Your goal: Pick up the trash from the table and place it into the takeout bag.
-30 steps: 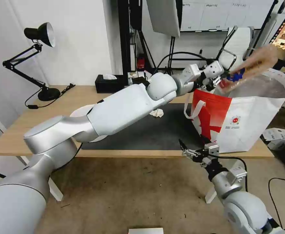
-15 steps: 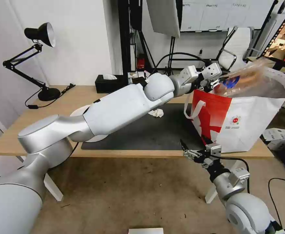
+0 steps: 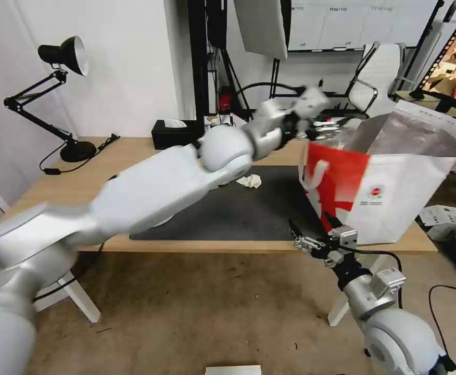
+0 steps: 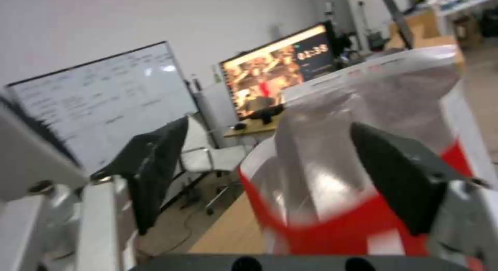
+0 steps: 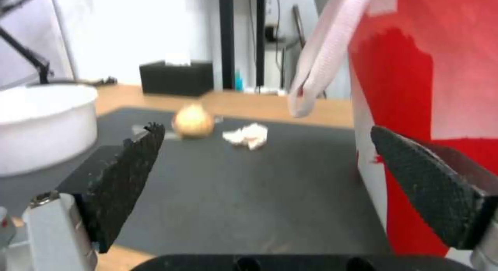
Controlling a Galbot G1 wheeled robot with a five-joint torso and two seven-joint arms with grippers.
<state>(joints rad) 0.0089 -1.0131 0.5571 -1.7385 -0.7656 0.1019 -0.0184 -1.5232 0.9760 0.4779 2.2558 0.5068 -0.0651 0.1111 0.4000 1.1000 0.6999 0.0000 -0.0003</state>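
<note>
White-and-red takeout bag (image 3: pixel 389 192) stands on the worktop's (image 3: pixel 134 151) right end. Left tool (image 3: pixel 326 128) hangs wide open, empty, beside its rim. Tissue (image 3: pixel 250 180), tan lump (image 5: pixel 193 121), bowl (image 5: pixel 44 125) remain; right tool (image 3: pixel 311 235) waits open at the front edge. Best retreat clear of straps.

Left arm: extended forward and across to the robot's right, upper arm and forearm rising from the shoulder at lower left of the head view, elbow bent near centre. Left gripper (image 3: pixel 328 126) at the far end of the reach, raised high, fingers (image 3: pixel 326 123) pointing right. In the left wrist view the left gripper (image 4: pixel 259 173) has its jaws spread wide, nothing between them.

Right arm: low at lower right, forearm angled up and left. Right gripper (image 3: pixel 308 234) held level, fingers forward. In the right wrist view the right gripper (image 5: pixel 270 177) stands wide apart, pads (image 5: pixel 130 173) empty
</note>
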